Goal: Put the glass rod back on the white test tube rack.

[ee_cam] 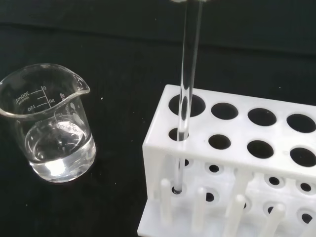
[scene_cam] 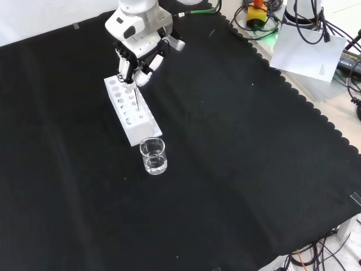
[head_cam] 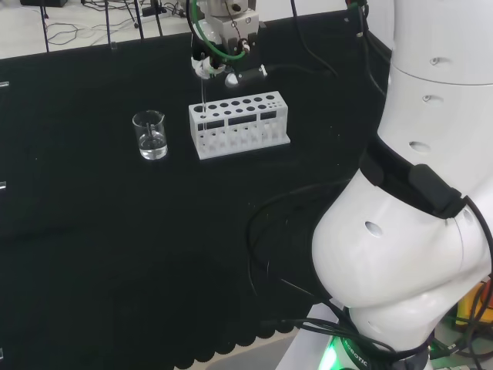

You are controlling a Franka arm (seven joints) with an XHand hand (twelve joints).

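Standing in one white rack [ee_cam: 256, 148]: one glass rod [ee_cam: 187, 74], robot hand [scene_cam: 135, 59] pinching its top, beside one beaker [ee_cam: 47, 128].

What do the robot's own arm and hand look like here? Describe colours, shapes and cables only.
The arm is built of big, rounded, glossy white links with small round recesses and a black band between two of them. Black cables loop along it, and a green light glows at its base. The hand is black and white, on a white wrist block, with green cables above it in the head view.
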